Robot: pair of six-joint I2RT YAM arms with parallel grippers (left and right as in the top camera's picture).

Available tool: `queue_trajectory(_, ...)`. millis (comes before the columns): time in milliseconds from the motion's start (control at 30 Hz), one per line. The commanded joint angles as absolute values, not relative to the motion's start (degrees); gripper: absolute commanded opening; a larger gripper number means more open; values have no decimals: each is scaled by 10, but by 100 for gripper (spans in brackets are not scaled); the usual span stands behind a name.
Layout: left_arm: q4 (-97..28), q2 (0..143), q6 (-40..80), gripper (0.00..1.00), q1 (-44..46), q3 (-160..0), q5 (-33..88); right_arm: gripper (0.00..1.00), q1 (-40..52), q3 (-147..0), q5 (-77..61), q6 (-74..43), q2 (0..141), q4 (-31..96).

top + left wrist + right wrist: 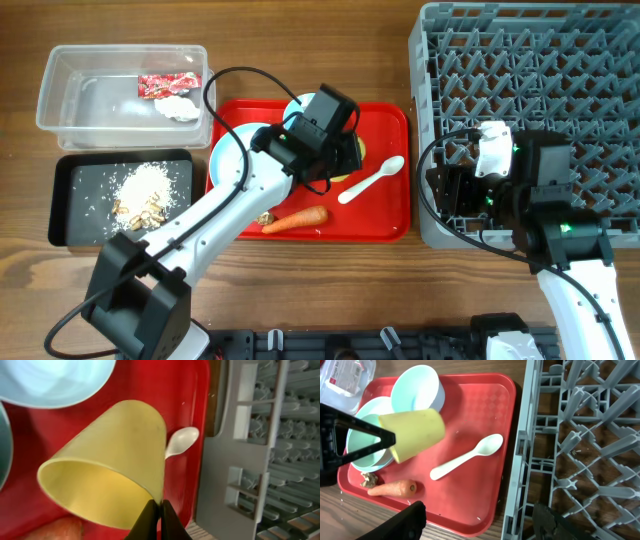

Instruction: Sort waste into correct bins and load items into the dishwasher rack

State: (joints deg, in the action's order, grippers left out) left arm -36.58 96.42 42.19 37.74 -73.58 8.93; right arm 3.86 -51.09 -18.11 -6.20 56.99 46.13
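Observation:
My left gripper (338, 152) is shut on the rim of the small yellow cup (110, 460) and holds it tilted above the red tray (385, 225). The cup also shows in the right wrist view (415, 432). A white spoon (372, 180) and an orange carrot (295, 220) lie on the tray, with a brown scrap (265, 217) beside the carrot. Light blue bowls (417, 387) (362, 430) sit at the tray's left. My right gripper (477, 507) is open and empty over the left edge of the grey dishwasher rack (530, 100).
The clear tub (45, 100) at the back left holds a red wrapper (168, 84) and white tissue (180, 107). The black tray (60, 200) in front of it holds rice crumbs (150, 182) and brown scraps (145, 210). The rack stands right of the red tray.

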Motion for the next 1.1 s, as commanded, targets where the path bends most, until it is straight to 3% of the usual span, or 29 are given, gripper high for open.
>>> queue_trajectory(0, -384, 955, 406, 4, 376, -740, 80, 71, 36, -519, -176, -60, 568, 461)
queue_trajectory(967, -398, 1017, 381, 4, 378, -739, 69, 71, 36, -519, -176, -62, 568, 459)
queue_trajectory(1067, -394, 1022, 381, 9, 378, -739, 69, 72, 36, -519, -176, -62, 568, 459)
